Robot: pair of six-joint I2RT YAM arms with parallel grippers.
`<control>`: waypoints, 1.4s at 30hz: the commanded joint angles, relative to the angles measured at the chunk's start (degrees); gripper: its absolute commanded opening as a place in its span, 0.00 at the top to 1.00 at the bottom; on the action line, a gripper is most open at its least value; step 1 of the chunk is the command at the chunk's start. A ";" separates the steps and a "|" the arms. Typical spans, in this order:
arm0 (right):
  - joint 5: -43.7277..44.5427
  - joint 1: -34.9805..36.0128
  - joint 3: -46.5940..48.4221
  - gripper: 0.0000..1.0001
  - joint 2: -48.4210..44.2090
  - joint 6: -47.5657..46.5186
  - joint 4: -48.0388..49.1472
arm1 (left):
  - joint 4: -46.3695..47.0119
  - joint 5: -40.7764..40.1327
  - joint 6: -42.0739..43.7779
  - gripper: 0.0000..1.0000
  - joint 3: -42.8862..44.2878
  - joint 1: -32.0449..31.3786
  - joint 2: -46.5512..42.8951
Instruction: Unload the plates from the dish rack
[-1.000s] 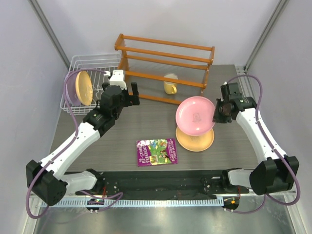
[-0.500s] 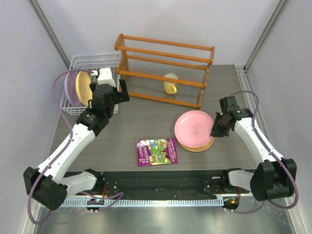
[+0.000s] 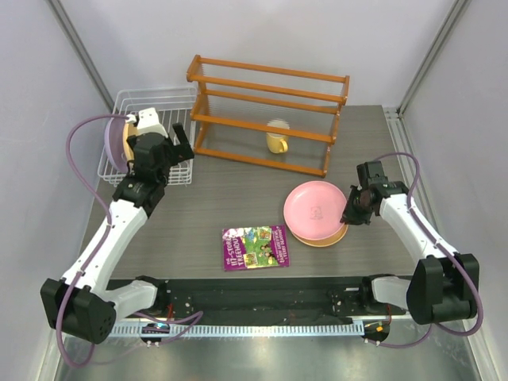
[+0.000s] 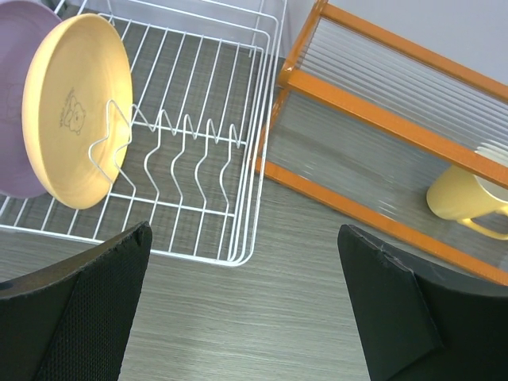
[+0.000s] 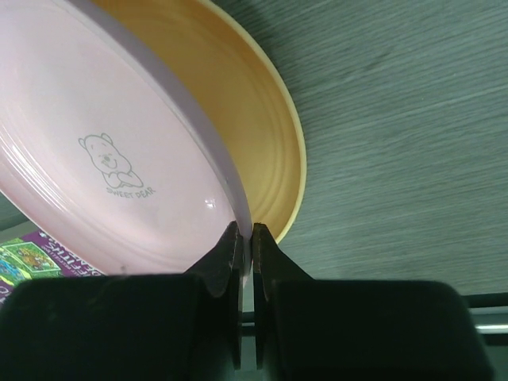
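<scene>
At the far left corner of the worktop, the lavender plate point(image 4: 8, 143) stands behind the yellow plate point(image 4: 75, 103) in the dish rack point(image 4: 198, 159). In the left wrist view you see only a strip of it, cut by the left and top edges. In the top view, the left arm covers nearly all of that yellow plate. The lettering under its bear print is too small to read.

The fingers point(image 4: 87, 309) of the left gripper point(image 4: 244, 230) run off the bottom edge. The mug point(image 4: 464, 198) is cut by the right edge.

Toward the worktop's right edge, the pink plate point(image 3: 316, 202) hides the bottom plate point(image 3: 332, 236) except a crescent. In the right wrist view, both plates and the book point(image 5: 32, 258) are cropped.
</scene>
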 commanded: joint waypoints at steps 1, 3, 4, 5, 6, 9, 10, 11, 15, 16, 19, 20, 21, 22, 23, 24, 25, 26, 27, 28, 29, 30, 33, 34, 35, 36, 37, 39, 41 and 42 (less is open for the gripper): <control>-0.16 -0.51 0.22 0.87 1.21 0.45 3.76 | 0.56 1.47 -1.32 0.01 0.44 1.76 0.51; -0.16 -0.60 0.05 0.81 1.65 0.27 4.11 | 0.56 1.82 -1.59 0.01 0.44 2.20 1.03; 0.02 -0.68 0.05 0.81 2.18 0.18 4.29 | 0.48 2.00 -1.67 0.01 0.70 2.47 1.30; -0.15 -0.69 -0.13 0.79 2.27 0.01 4.38 | 0.39 2.18 -1.59 0.01 0.70 2.47 1.39; -0.16 -0.77 -0.22 0.79 2.53 0.01 4.38 | 0.39 2.18 -1.67 0.01 0.79 2.56 1.73; -0.59 -0.77 -0.48 0.58 2.45 -0.43 4.47 | 0.30 2.18 -1.59 0.00 1.05 2.91 1.91; -0.51 -0.77 -0.48 0.53 2.10 -0.43 4.47 | 0.21 2.09 -1.67 0.00 1.14 3.08 2.09; -0.51 -0.86 -0.39 0.51 1.92 -0.52 4.47 | 0.39 2.09 -1.59 0.01 1.14 3.26 2.26; 0.28 -0.95 0.83 0.38 0.43 -0.96 3.33 | -0.57 1.83 -1.76 0.00 2.37 4.23 3.49; 0.55 -0.86 1.27 0.37 0.08 -1.13 2.89 | -0.84 1.83 -1.94 0.01 2.55 4.75 4.11; 4.65 -0.95 5.13 0.36 -1.07 -1.75 -0.18 | -0.84 0.60 -1.67 0.01 3.16 5.98 4.81; 6.42 -0.86 6.19 0.35 -1.42 -1.75 -1.15 | -0.93 0.16 -1.67 0.01 3.16 6.51 5.25; 8.70 -0.95 7.15 0.35 -2.64 -2.45 -2.20 | -0.76 -0.80 -1.59 0.01 3.51 7.12 5.51; 9.85 -0.86 8.90 0.34 -3.26 -2.89 -2.65 | 0.11 -1.51 -1.06 0.01 3.60 8.26 5.87; 10.73 -0.86 9.71 0.31 -3.96 -3.24 -2.65 | 0.38 -2.21 -0.45 0.01 3.86 8.79 7.00; 11.35 -0.95 10.58 0.30 -5.01 -3.59 -2.83 | 0.91 -3.35 0.25 0.00 4.30 9.15 7.53; 12.58 -0.86 11.72 0.28 -5.46 -3.94 -2.83 | 2.05 -5.45 0.87 0.00 4.48 9.59 8.24; 13.02 -0.86 12.17 0.26 -5.64 -4.03 -2.83 | 2.75 -6.43 2.18 0.01 4.66 9.85 8.85; 13.46 -0.86 12.61 0.25 -5.73 -4.12 -2.74 | 3.72 -7.57 2.98 0.00 5.01 10.03 10.34; 13.47 -0.86 13.22 0.24 -5.64 -4.30 -2.65 | 4.34 -9.14 3.85 0.00 5.36 10.03 11.13; 13.47 -0.95 13.40 0.24 -5.38 -4.56 -2.65 | 5.56 -10.20 5.34 0.00 5.80 9.94 11.84; 13.47 -0.86 13.58 0.24 -5.12 -4.65 -2.48 | 6.70 -11.43 6.40 0.01 6.06 10.03 13.59; 12.50 -0.95 13.32 0.24 -3.27 -4.83 -2.13 | 9.27 -16.97 9.21 0.00 7.63 10.03 17.45; 12.33 -0.86 12.88 0.24 -2.48 -4.83 -1.95 | 9.35 -19.24 9.14 0.01 8.34 10.03 18.34; 11.89 -0.95 12.70 0.24 -2.39 -4.83 -1.60 | 9.61 -21.96 9.40 0.01 8.70 10.03 19.13; 11.71 -0.95 12.35 0.24 -2.04 -4.83 -1.08 | 11.62 -23.56 11.14 0.01 8.87 10.03 19.84; 11.45 -0.86 11.83 0.24 -1.78 -4.74 -0.64 | 11.64 -25.31 11.42 0.01 9.31 10.03 21.50; 10.40 -0.95 11.47 0.24 -0.90 -4.65 0.33 | 14.69 -28.91 13.69 0.00 9.84 10.03 22.83; 9.78 -0.86 11.38 0.24 0.24 -4.82 0.86 | 16.29 -29.46 15.02 0.01 10.02 10.03 24.15; 9.60 -0.86 11.56 0.24 0.68 -4.91 1.04 | 16.82 -29.98 15.72 0.01 10.37 10.12 24.67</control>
